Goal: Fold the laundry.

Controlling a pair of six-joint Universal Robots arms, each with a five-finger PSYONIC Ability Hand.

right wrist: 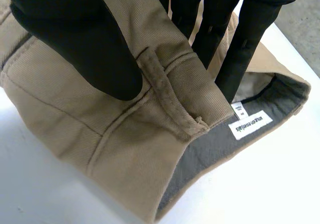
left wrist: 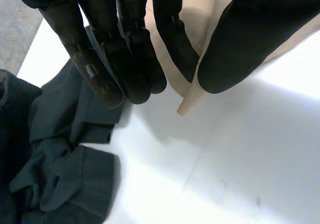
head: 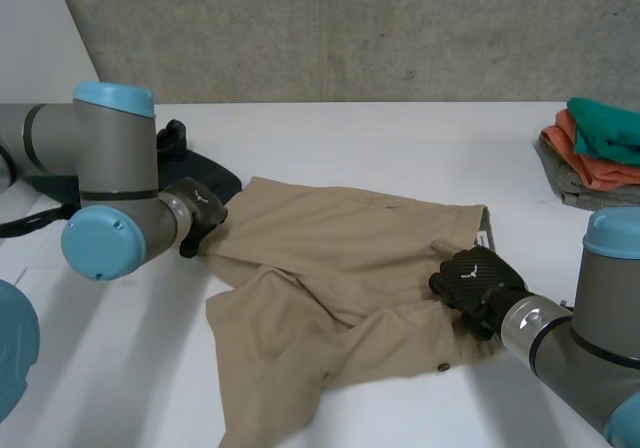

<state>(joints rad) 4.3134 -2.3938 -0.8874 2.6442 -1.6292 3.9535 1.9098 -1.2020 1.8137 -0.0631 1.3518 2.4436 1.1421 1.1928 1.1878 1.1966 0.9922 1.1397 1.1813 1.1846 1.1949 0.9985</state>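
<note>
A pair of tan shorts point(head: 340, 258) lies crumpled on the white table point(head: 400, 133), one leg trailing toward the front. My left hand point(head: 200, 213) is at the shorts' left edge. In the left wrist view the left hand point(left wrist: 135, 59) pinches a tan hem corner point(left wrist: 187, 103) between thumb and fingers. My right hand point(head: 475, 280) is at the waistband on the right side. Seen from the right wrist, its thumb point(right wrist: 85, 44) presses the outside of the waistband point(right wrist: 125, 149) beside a belt loop point(right wrist: 170, 91), with the fingers inside the waist near a white label point(right wrist: 250, 125).
A dark grey garment point(head: 205, 168) lies bunched just behind my left hand, and it is beside the fingertips point(left wrist: 60, 154) in the left wrist view. A stack of green, orange and grey folded clothes point(head: 595, 153) sits at the far right. A concrete wall runs behind the table.
</note>
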